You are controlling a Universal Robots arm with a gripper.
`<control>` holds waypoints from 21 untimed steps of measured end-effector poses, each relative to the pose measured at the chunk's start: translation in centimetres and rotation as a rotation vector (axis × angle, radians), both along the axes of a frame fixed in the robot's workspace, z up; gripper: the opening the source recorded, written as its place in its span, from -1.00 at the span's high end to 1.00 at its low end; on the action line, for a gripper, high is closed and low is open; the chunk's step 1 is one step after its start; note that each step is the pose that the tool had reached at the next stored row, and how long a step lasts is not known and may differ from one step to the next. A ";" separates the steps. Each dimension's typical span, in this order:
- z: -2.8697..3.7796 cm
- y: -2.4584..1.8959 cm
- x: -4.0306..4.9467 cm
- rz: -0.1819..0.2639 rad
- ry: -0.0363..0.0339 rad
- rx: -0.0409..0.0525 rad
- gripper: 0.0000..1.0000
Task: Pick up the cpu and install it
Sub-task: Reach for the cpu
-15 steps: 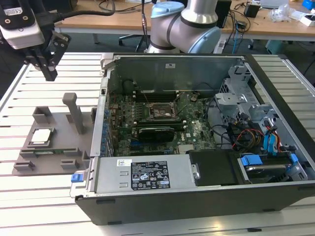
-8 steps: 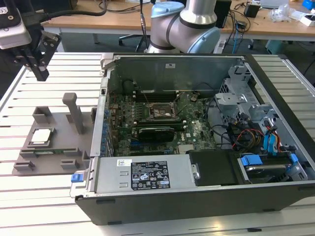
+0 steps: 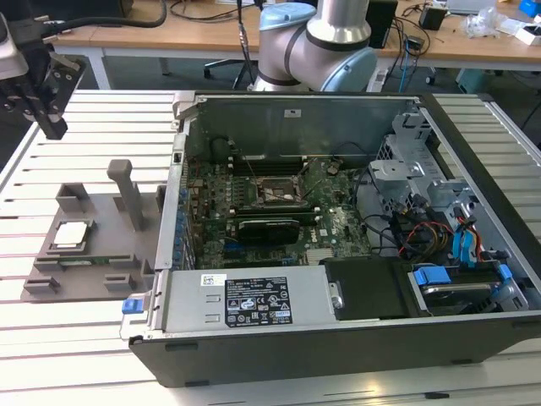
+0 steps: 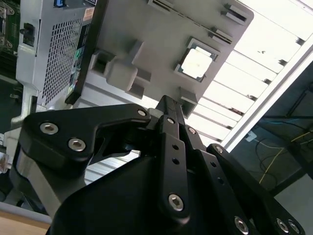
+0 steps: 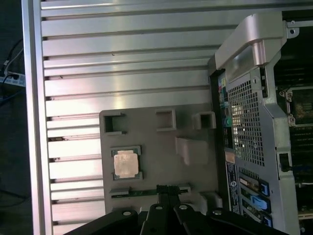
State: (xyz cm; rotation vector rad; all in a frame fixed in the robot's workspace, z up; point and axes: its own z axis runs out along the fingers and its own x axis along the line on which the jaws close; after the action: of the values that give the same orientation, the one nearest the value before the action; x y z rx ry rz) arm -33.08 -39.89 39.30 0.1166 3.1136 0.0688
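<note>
At the exterior view's left, over the desk's point(image 3: 59, 338) far corner, the jaws hang closed on nothing. Below them, near the desk's edge, the cpu point(image 3: 70, 234) lies flat in a grey holder plate point(image 3: 97, 216). Just right stands an open computer case point(image 3: 355, 338).

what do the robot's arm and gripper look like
The arm has silver-grey tube sections with pale blue joint caps. The gripper is matte black, built of flat linked bars dotted with silver screw heads.
</note>
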 end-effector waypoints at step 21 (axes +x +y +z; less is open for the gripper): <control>0.00 0.00 -3.69 0.000 -0.0001 0.0001 0.79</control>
State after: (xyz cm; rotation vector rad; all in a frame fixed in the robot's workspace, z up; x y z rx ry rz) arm -36.77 -39.88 39.30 0.1166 3.1136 0.0689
